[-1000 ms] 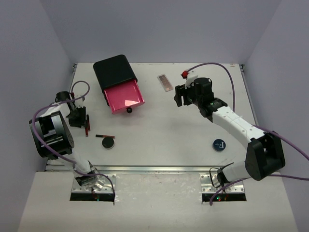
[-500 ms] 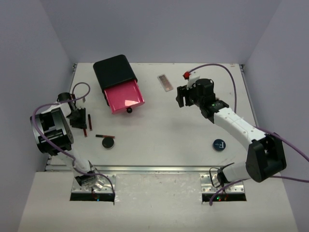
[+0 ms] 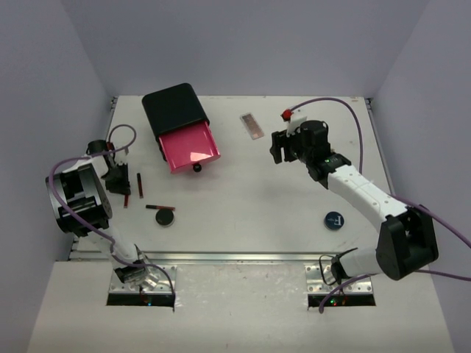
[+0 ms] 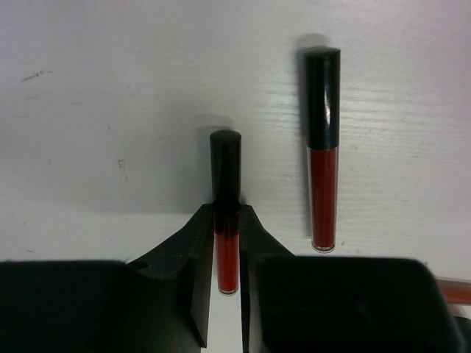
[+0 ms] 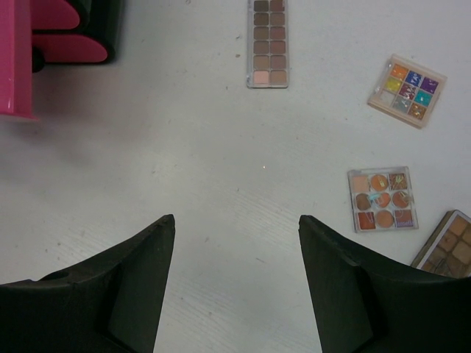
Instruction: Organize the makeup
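My left gripper [image 4: 227, 211] is shut on a thin red stick with a black cap [image 4: 225, 169], low over the table at the far left [image 3: 118, 180]. A second red stick [image 4: 323, 158] lies just to its right, also seen in the top view [image 3: 138, 182]. A third red stick [image 3: 160, 207] lies by a round dark compact [image 3: 165, 218]. My right gripper [image 5: 234, 220] is open and empty above bare table [image 3: 278, 147]. Ahead of it lie a long tan palette [image 5: 268, 43], a multicolour palette [image 5: 407, 90], an orange palette [image 5: 383, 199] and a brown palette [image 5: 449, 243].
The black chest [image 3: 175, 109] stands at the back left with its pink drawer [image 3: 190, 147] pulled open; its corner shows in the right wrist view [image 5: 81, 29]. A blue round compact [image 3: 335, 219] lies front right. The right arm hides most palettes in the top view.
My left gripper has closed on the red stick. My right gripper has drifted slightly right.
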Robot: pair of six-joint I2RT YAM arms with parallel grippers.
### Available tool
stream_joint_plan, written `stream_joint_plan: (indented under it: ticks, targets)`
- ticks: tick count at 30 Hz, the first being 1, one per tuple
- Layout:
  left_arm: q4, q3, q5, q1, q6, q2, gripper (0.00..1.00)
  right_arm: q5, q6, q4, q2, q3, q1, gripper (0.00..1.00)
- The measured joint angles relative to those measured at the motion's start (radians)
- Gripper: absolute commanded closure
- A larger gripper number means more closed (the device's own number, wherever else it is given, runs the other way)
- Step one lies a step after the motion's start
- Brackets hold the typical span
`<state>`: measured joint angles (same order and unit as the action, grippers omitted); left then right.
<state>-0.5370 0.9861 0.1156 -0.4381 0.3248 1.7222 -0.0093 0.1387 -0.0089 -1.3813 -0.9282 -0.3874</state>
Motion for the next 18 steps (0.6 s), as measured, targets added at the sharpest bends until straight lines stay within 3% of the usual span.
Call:
stream_joint_plan:
  ticks: [11, 16, 18]
  targets:
    - [-0.020, 0.147, 0.098, 0.001, -0.012, -0.027, 1.00, -0.002, 0.001, 0.000, 0.014, 0.000, 0.000, 0.31]
    - [-0.055, 0.347, 0.087, 0.038, -0.008, -0.068, 1.00, -0.002, 0.001, 0.000, 0.014, 0.000, 0.000, 0.31]
    - [-0.068, 0.440, 0.046, 0.103, 0.005, -0.102, 1.00, -0.005, 0.001, 0.000, 0.013, 0.000, 0.000, 0.31]
